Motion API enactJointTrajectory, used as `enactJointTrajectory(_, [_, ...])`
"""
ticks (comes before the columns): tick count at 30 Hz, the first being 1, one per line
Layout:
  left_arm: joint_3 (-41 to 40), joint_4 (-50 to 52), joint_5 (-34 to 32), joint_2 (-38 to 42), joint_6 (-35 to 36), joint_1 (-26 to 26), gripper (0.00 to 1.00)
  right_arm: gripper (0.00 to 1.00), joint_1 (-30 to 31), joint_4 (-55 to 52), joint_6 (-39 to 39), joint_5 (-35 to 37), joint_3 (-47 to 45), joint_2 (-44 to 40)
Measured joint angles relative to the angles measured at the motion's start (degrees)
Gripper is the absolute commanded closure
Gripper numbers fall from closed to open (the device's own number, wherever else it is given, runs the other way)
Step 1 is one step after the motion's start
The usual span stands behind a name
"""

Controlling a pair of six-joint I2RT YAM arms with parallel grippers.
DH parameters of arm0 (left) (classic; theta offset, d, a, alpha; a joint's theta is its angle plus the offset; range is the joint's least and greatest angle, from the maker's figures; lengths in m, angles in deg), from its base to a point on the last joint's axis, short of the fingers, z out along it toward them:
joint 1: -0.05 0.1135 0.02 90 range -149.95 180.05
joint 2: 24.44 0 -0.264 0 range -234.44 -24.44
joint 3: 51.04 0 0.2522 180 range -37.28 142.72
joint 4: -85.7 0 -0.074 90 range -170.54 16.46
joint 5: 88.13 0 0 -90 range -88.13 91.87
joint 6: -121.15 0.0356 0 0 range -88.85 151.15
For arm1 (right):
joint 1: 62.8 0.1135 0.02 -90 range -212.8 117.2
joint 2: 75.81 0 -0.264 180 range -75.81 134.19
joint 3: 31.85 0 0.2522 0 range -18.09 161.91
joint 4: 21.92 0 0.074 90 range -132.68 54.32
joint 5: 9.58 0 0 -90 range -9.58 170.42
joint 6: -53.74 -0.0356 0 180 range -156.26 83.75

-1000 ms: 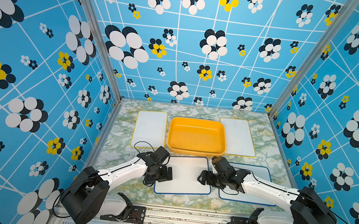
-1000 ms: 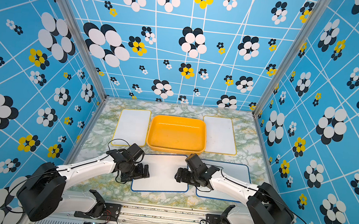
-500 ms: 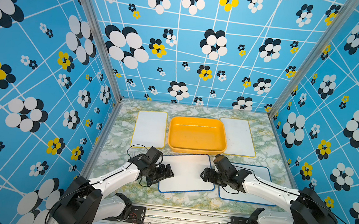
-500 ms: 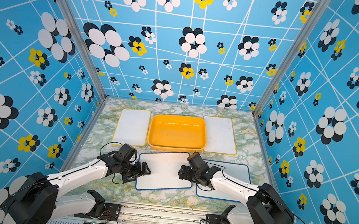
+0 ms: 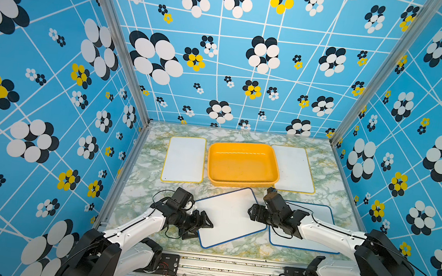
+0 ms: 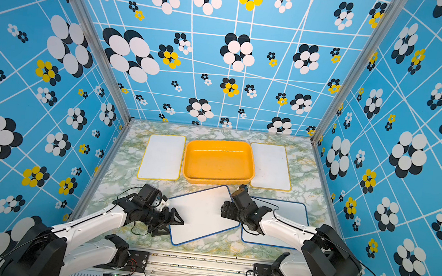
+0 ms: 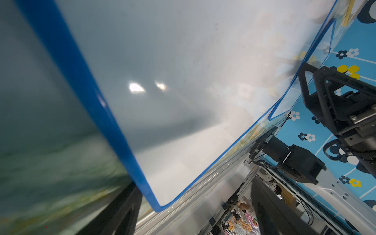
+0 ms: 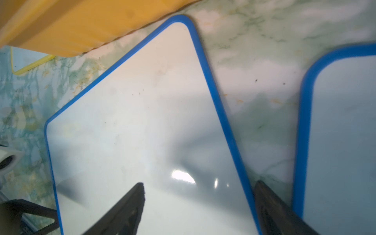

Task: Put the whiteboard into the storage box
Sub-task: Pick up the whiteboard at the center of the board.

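The storage box sits at the middle of the counter's far edge. One yellow-edged whiteboard lies off its left side and another yellow-edged board off its right.

The blue-edged whiteboard is not in the box. It lies askew on the front half of the counter, between the two arms, with its far corner just beside the box's front wall.

The left jaws are at the board's left edge and stand spread. One finger reaches over the white face and the other sits by the edge, toward the counter's front. In the left wrist view that blue edge is close and blurred, so I can't tell whether it is lifted or touched.

The right jaws are spread as well and straddle the board's right edge. In the right wrist view, one of the fingers is above the white face. The other is over the strip of bare counter beside the second blue-edged whiteboard, which lies under the right arm near the front right corner. The nearest corners of the two blue boards are just beside each other, and I can't tell whether they touch.
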Motion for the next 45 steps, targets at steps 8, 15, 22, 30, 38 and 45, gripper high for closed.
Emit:
enactJointTrajectory(8, [-0.68, 4.98, -1.07, 0.98, 1.46, 3.21, 0.42, 0.14, 0.39, -0.5, -0.28, -4.33, -0.39, -1.03])
enactJointTrajectory(15, [0.57, 10.03, -3.54, 4.52, 3.34, 5.49, 0.43, 0.13, 1.42, -3.74, -0.31, -7.06, -0.39, -2.4])
enactJointTrajectory(22, [5.57, 15.02, -4.61, 6.73, 5.88, 6.64, 0.42, 0.13, 1.57, -5.92, -0.04, -8.02, -0.37, -3.15])
enactJointTrajectory(30, [8.31, 19.19, -4.17, 8.94, 8.11, 7.41, 0.47, 0.12, 1.68, -8.0, 0.72, -8.83, -0.04, -3.52])
enactJointTrajectory(38, [10.29, 22.4, -4.09, 9.55, 9.14, 8.26, 0.52, 0.12, 1.68, -8.44, 1.03, -9.49, 0.04, -3.56])
enactJointTrajectory(45, [11.82, 23.54, -4.04, 9.49, 9.86, 8.46, 0.62, 0.12, 1.68, -8.46, 1.05, -9.55, 0.04, -3.56])
